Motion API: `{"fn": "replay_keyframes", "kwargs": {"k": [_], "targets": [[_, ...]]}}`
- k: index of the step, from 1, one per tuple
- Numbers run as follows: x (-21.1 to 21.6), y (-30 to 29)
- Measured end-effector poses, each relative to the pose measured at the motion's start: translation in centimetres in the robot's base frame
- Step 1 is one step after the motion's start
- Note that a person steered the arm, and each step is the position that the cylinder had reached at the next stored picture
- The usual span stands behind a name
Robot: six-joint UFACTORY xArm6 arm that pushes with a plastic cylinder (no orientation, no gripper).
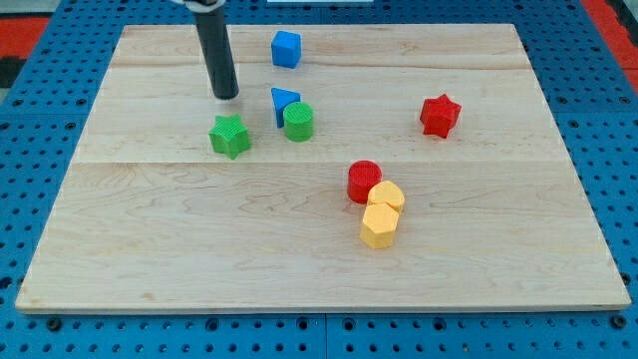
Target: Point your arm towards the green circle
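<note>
The green circle (298, 121) stands on the wooden board (150, 229), left of centre, touching a blue triangle (283, 102) at its upper left. My tip (226, 97) is a dark rod end resting on the board, to the left of and a little above the green circle. A green star (229, 136) lies just below the tip, to the left of the green circle.
A blue cube (286, 48) sits near the view's top. A red star (439, 115) is at the right. A red circle (364, 181) touches a yellow heart near the middle, with a yellow hexagon just below it. Blue pegboard surrounds the board.
</note>
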State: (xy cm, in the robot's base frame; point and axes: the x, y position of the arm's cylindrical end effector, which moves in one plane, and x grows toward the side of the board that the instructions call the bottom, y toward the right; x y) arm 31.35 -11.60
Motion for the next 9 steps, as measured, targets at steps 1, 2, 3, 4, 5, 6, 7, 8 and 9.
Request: {"fn": "replay_keyframes", "kwargs": {"k": [1, 2, 3, 4, 5, 6, 7, 8, 9], "targets": [[-0.7, 0.6], [-1.7, 2.5], [-4.3, 7.7], [-2.5, 13.1], [2.6, 16.4], [5.8, 16.9], [5.3, 16.8], [5.5, 16.7], [8.8, 16.7]]}}
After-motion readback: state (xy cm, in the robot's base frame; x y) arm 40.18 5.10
